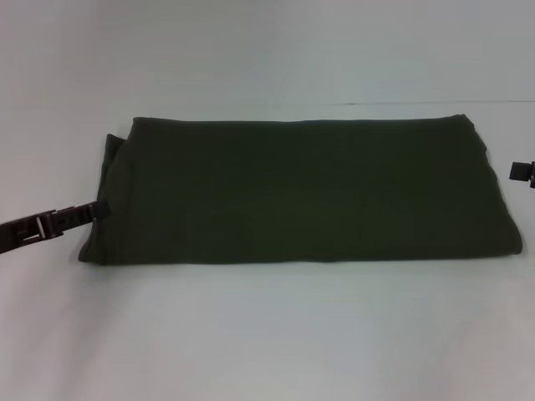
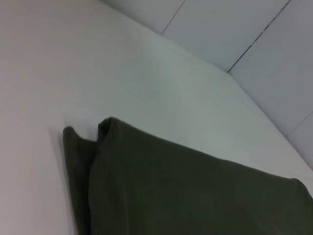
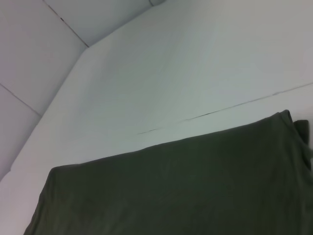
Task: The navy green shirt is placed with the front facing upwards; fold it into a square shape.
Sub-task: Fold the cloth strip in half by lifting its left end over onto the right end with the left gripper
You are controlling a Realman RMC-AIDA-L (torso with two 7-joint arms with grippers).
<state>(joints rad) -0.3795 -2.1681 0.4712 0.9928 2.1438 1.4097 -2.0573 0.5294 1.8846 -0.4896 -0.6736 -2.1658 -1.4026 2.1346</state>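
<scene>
The dark olive-green cotton shirt (image 1: 301, 192) is lying as a long band on the white tabletop (image 1: 267, 334); the left tool (image 1: 99, 210) is at its left end, grip unclear, seemingly for the squaring fold.

The dark olive green shirt (image 1: 309, 192) is soft, matt cloth, plain and lightly creased. The white tabletop (image 1: 267, 334) looks smooth and matt.

The dark left end effector (image 1: 99, 209) reaches in low from the left; the black right end effector (image 1: 520, 171) barely shows at the right edge.
</scene>
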